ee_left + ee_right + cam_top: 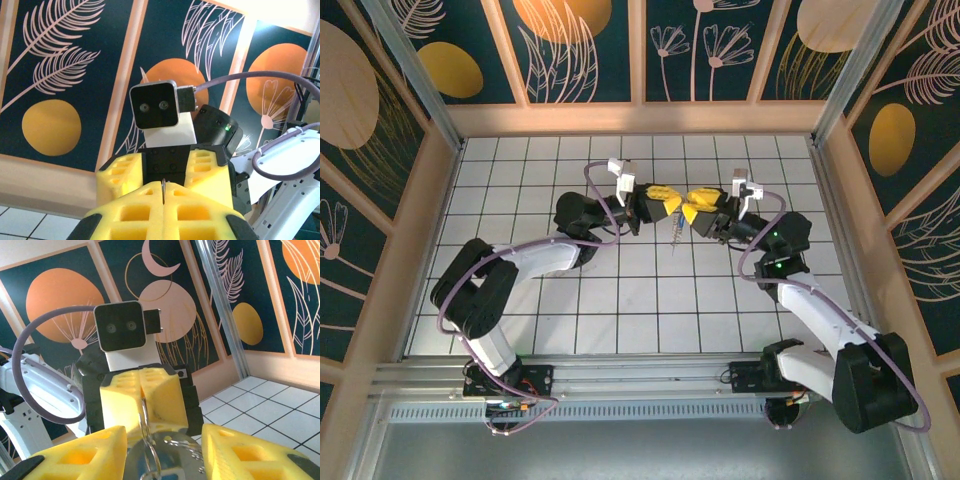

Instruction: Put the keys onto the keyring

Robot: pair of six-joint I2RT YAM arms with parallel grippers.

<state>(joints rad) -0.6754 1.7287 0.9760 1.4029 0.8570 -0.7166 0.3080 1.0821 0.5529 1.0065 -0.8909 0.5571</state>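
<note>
Over the counter's [520,300] middle, toward its far edge: left gripper [674,205] clamped shut on the keyring [145,420]; right gripper [690,209] partway apart, grip on the dangling keys [677,238] uncertain; a skewed hold could drop them.

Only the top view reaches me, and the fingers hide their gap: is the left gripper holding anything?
Observer: Yes. Its wrist view shows the left gripper shut on a thin metal ring, with an edge poking from the seam.
Operator: And the right gripper?
Observer: In the wrist view of the right gripper, the fingers stand apart with shiny metal between them. I can't tell whether it's pinched.
Operator: Does the ring reach it?
Observer: From the right wrist, the ring loops out of the left gripper down toward that metal. Whether they touch is unclear.
</note>
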